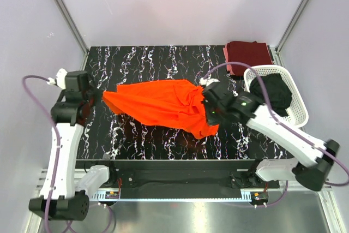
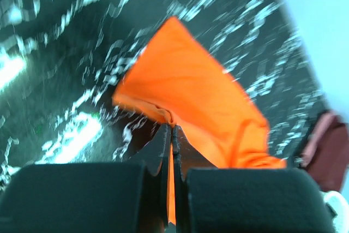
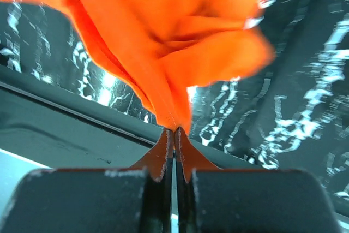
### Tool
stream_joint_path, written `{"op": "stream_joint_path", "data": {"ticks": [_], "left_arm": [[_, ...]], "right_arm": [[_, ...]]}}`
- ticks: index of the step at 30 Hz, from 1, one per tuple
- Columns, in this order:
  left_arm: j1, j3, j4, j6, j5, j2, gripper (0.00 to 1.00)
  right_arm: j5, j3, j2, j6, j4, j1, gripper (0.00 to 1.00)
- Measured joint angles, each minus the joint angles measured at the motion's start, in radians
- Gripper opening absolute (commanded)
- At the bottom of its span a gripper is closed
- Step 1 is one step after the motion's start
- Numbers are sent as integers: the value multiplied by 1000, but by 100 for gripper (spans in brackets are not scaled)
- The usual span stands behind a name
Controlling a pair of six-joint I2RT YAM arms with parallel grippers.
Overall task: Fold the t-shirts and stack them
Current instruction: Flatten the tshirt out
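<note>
**Q:** Left jaws, how are they standing?
**A:** Pressed together, pinching a thin edge of the orange t-shirt. In the left wrist view the cloth is running down between the two pads and fanning out beyond them. That view is blurring, so finer detail is not readable.

**Q:** Right jaws?
**A:** Also pressed together, pinching a bunched gather of the same shirt. Folds are radiating up and out from the pinch.

**Q:** Where is the shirt sitting, seen from above?
**A:** It is spanning the middle of the desk between the two arms. The left arm is gripping its 9 o'clock tip and the right arm its 3 o'clock end. The cloth is stretching wide between them, and a loose tail is drooping toward 5 o'clock, near the desk's front edge. Cannot tell whether the middle is touching the desk or hanging just above it.

**Q:** The other shirts?
**A:** The maroon t-shirt is lying folded at the desk's 1 o'clock corner, well apart from both jaws. The black t-shirt is sitting crumpled inside the white basket. The basket is resting at 2 o'clock on the desk's right edge, its far rim touching or just beside the maroon shirt. The right arm is reaching past its near rim.
</note>
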Motion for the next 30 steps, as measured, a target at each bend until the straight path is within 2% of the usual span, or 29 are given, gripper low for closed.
{"op": "stream_joint_path", "data": {"ticks": [7, 17, 24, 30], "left_arm": [[2, 243, -41, 116, -38, -40, 0], [2, 609, -48, 235, -36, -12, 0], [2, 705, 19, 273, 78, 5, 0], [2, 750, 115, 319, 150, 104, 0]], "right_arm": [[169, 256, -114, 10, -197, 0, 0], [353, 638, -201, -9, -298, 0, 0], [399, 809, -204, -50, -294, 0, 0], [435, 896, -84, -159, -211, 0, 0]]}}
